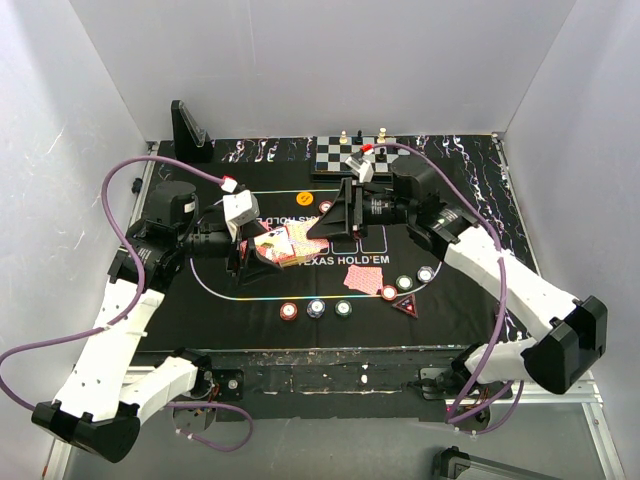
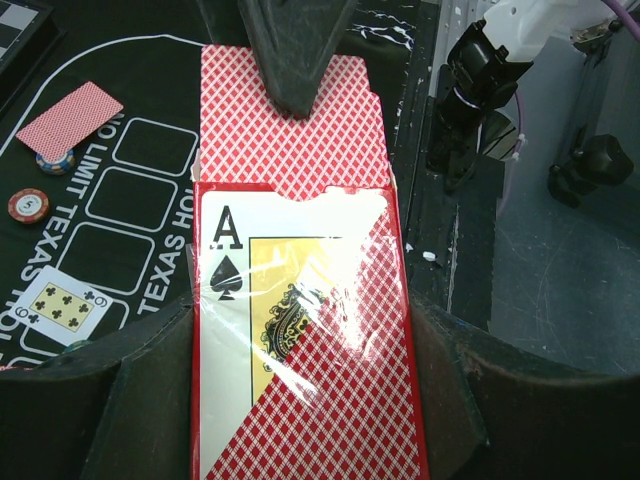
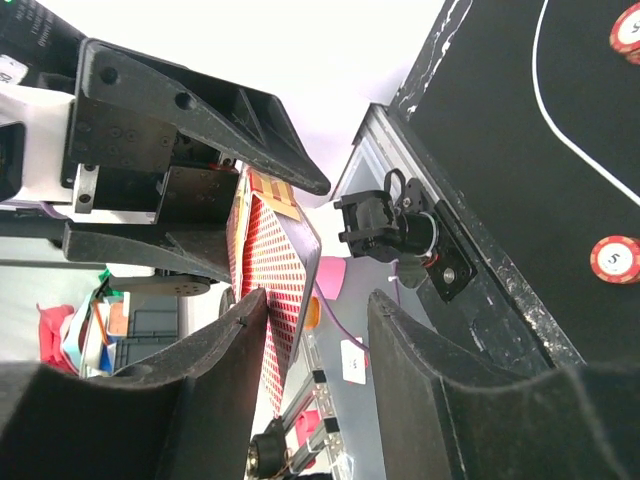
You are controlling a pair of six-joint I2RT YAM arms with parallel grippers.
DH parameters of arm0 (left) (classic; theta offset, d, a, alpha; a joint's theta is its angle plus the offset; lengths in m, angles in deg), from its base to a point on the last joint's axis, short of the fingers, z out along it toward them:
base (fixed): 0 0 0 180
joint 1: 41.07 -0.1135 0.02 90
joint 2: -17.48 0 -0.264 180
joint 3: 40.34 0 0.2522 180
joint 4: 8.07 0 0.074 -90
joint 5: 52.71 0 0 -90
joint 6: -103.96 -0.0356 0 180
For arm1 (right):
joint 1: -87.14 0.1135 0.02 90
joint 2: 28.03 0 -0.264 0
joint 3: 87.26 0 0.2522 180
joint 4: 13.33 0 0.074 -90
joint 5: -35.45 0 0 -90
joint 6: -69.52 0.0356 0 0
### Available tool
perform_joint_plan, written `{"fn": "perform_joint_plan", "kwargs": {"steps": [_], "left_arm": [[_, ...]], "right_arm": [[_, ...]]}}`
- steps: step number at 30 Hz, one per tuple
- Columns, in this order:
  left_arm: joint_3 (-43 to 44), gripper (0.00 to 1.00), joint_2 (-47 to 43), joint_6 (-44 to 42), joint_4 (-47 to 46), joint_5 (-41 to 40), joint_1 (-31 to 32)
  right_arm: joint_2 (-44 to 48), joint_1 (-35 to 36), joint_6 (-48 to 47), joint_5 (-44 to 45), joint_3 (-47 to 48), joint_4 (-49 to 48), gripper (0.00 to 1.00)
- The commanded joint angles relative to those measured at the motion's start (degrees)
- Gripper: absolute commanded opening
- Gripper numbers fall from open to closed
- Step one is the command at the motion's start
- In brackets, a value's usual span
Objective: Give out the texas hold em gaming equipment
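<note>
A card box (image 2: 300,380), printed with an ace of spades, is held above the middle of the mat (image 1: 470,230) by the left gripper (image 1: 262,252), whose two fingers are pressed against the box's long sides. Red-backed cards (image 2: 300,150) are seen sticking out of the box's open end. The right gripper (image 1: 322,222) is pointed at that end from the far side: its jaws are spread apart, and one dark fingertip (image 2: 295,60) is laid on the back of the topmost card (whether the other finger touches anything cannot be told). In the right wrist view the box is seen edge-on just beside one finger, with open space across to the other. On the mat, three chips (image 1: 316,308) are set in a row near the front edge, and three more are lined up to their right. A dark red marker (image 1: 406,305) is placed just in front of those. A face-down card (image 1: 362,281) is laid between the two rows. In the left wrist view a face-up clubs card (image 2: 62,303) is seen flat on the mat beside the box. An orange chip (image 1: 304,199) is set farther back, near the chessboard (image 1: 340,155).
</note>
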Motion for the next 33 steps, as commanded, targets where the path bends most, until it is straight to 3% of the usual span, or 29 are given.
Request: {"fn": "perform_joint_plan", "kwargs": {"steps": [1,7,16,25,33], "left_arm": [[0.3,0.00,-1.0,0.9,-2.9,2.4,-0.2],[0.2,0.00,-1.2,1.2,-3.2,2.5,-0.2],[-0.6,0.00,-1.6,1.2,-3.3,2.3,-0.2],[-1.0,0.00,-1.5,1.0,-2.9,2.1,-0.2],[-0.9,0.00,-2.2,0.4,-1.8,1.9,-0.2]], "right_arm": [[3.5,-1.7,-0.1,-0.6,-0.9,0.3,0.50],[5.2,-2.9,-0.1,-0.6,-1.7,1.1,0.40],[6.9,-4.6,-0.3,-1.2,-1.7,2.7,0.13],[8.9,-8.7,-2.5,-2.1,-0.4,6.4,0.02],[9.0,-13.6,-4.2,-4.4,2.5,9.4,0.01]]}}
